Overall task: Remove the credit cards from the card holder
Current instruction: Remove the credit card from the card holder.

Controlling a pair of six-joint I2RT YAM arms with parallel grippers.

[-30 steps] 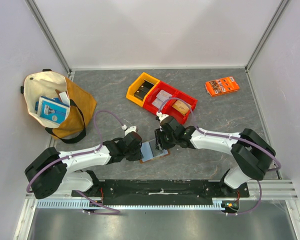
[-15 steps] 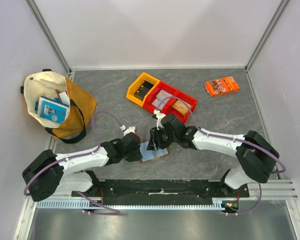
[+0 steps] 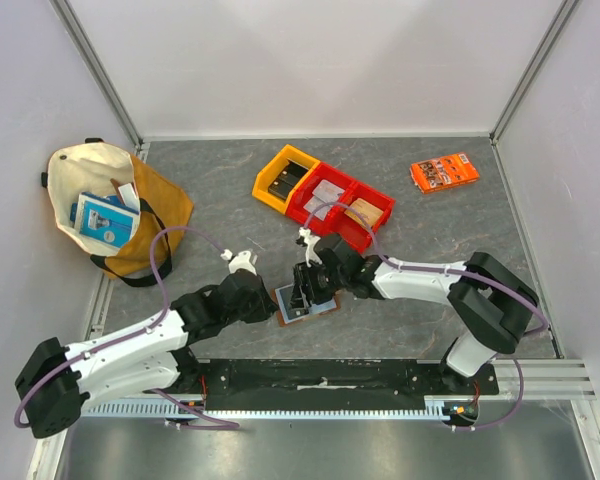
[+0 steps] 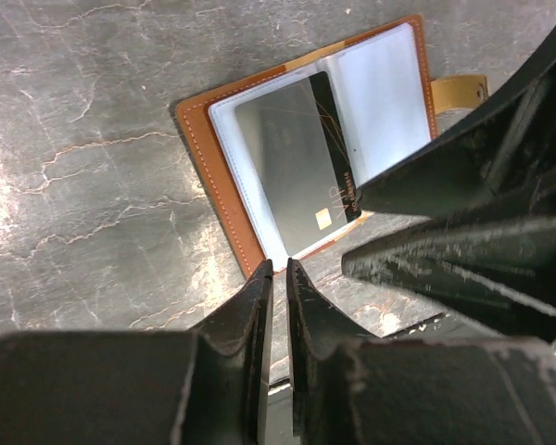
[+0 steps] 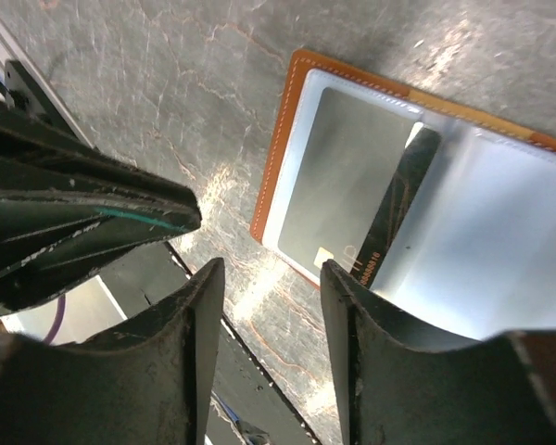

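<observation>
The brown leather card holder (image 4: 221, 176) lies open and flat on the table, pale blue-grey inside, its closure tab (image 4: 459, 88) at the far side. A dark grey credit card (image 4: 292, 162) with a gold chip sits in its clear sleeve, seen also in the right wrist view (image 5: 352, 195). My left gripper (image 4: 278, 269) is shut and empty, its tips at the holder's near corner. My right gripper (image 5: 271, 278) is open and empty, just above the table beside the card's chip corner. In the top view the holder (image 3: 320, 306) lies under the right gripper, with the left gripper (image 3: 268, 303) just off its left edge.
A yellow bin (image 3: 283, 178) and red bins (image 3: 342, 205) stand behind the holder. An orange printed packet (image 3: 445, 171) lies at the back right. A tote bag (image 3: 110, 205) with blue items sits at the left. The black base rail (image 3: 320, 378) runs along the near edge.
My left arm has risen a little, its tips now at the holder's corner. My right gripper has shifted left over the holder. A dark card now shows in the sleeve.
</observation>
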